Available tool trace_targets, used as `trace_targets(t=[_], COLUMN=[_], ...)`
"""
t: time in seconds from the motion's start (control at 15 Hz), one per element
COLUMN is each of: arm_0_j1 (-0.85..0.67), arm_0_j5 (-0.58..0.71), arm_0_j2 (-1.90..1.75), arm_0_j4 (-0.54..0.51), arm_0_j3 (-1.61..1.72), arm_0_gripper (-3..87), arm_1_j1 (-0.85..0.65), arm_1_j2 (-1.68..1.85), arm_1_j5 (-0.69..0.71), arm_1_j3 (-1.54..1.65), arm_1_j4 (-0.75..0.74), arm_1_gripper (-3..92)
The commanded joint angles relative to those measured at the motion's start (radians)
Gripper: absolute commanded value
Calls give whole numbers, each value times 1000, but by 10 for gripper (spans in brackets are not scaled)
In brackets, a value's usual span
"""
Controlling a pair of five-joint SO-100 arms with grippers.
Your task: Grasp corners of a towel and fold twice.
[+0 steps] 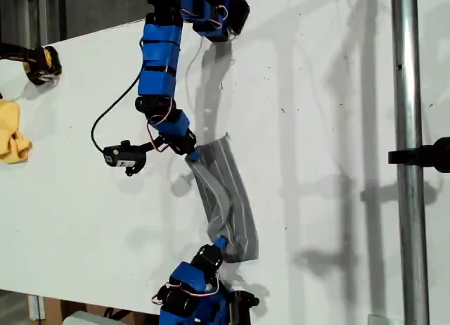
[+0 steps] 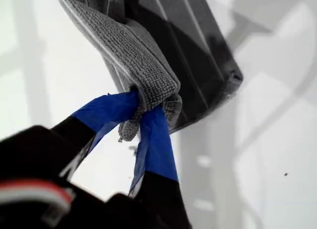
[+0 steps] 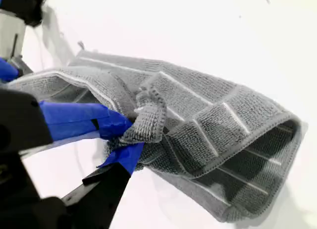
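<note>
Closest to the lens, the blue-taped black fingers (image 2: 156,144) of the first tool (image 2: 141,117) are seen pressed together on a bunched tip of the grey microfibre towel with thin white stripes (image 2: 133,55). No gap is left between them apart from the pinched cloth. From this grip the towel is carried away over the white worktop (image 2: 44,90), and one free corner (image 2: 237,78) is seen at its near end.

In the second wrist view, the second tool (image 3: 126,137) is likewise closed on a crumpled corner (image 3: 146,121) of the same towel (image 3: 213,120), held between a blue-taped finger (image 3: 74,121) and its mate. The cloth is doubled over there, so that a rounded fold is formed and the striped inner layer is shown beneath the outer one.

In the exterior view, the towel (image 1: 228,191) is stretched as a narrow, gathered band across the middle of the worktop (image 1: 316,128). Its upper end is held by the first tool (image 1: 193,155), on the blue and black arm reaching down from the exterior view's top edge. Its lower end is held by the second tool (image 1: 219,242), on the arm rising from the bottom edge. Whether the band is lifted clear of the surface cannot be told.

A crumpled yellow cloth (image 1: 13,138) is left at the exterior view's left edge, well apart from the towel. A vertical grey metal pole (image 1: 408,163) is seen along the exterior view's right side.
</note>
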State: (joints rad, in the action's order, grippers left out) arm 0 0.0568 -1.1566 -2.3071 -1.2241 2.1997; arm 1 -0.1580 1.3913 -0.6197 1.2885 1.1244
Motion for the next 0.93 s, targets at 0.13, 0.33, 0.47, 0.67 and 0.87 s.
trace_targets(t=[0.13, 0.33, 0.47, 0.67, 0.87], arm_0_j1=[-178, -238, -242, -210, -103], arm_0_j5=[31, 3, -38, -112, -252], arm_0_j2=[-77, -87, -103, -152, -163], arm_0_j4=[-37, -60, -101, -140, -123], arm_0_j3=[34, 40, 38, 71, 124], arm_0_gripper=[-26, -26, -26, -26, -26], arm_1_j1=[-91, -126, -132, -129, -100], arm_1_j2=[-11, -29, -18, -37, -48], arm_1_j5=[55, 91, 115, 124, 121], arm_1_j3=[-84, -98, -77, -66, -15], arm_1_j4=[-140, -202, -235, -199, -121], arm_1_gripper=[-2, -2, -2, -2, -2])
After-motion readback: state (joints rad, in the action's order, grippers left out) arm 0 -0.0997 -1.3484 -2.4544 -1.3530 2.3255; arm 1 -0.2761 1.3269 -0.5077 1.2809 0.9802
